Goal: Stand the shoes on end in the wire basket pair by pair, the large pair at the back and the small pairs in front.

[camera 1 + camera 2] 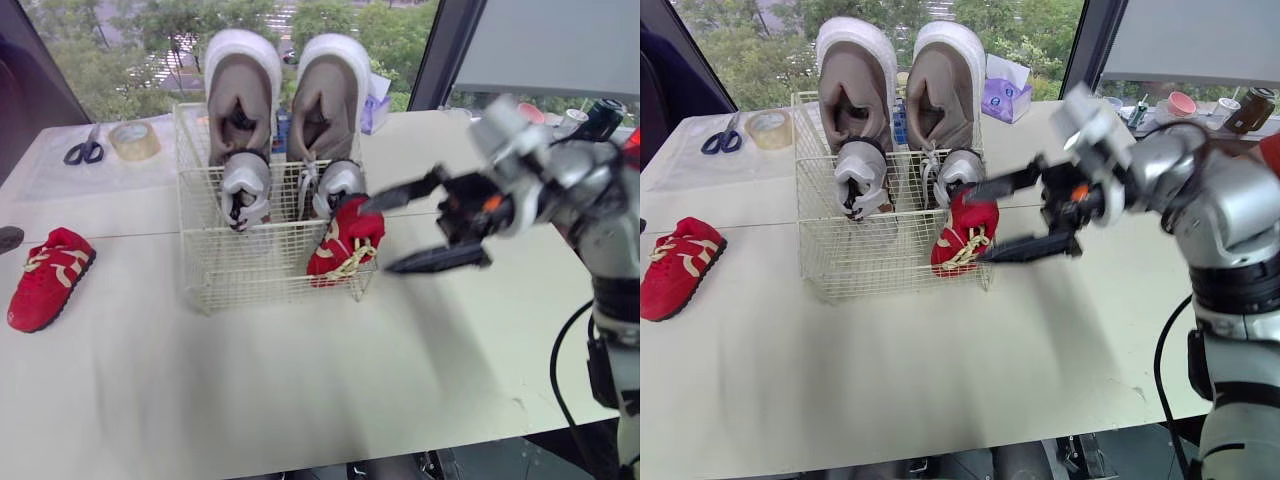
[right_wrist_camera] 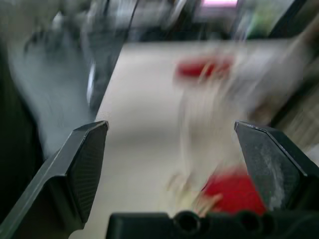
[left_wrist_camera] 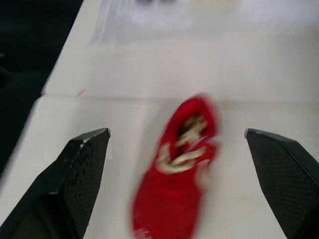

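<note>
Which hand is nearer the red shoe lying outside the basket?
Left. The left hand points at the loose red shoe; the right hand hovers at the wire basket, farther off.

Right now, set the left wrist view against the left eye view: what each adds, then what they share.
Left wrist view: the left gripper, fingers open wide, either side of the loose red shoe. Left eye view: the wire basket with the large grey pair, small grey pair and second red shoe standing in it, the open right gripper by that shoe, scissors and tape. Shared: the loose red shoe lying on the table.
</note>
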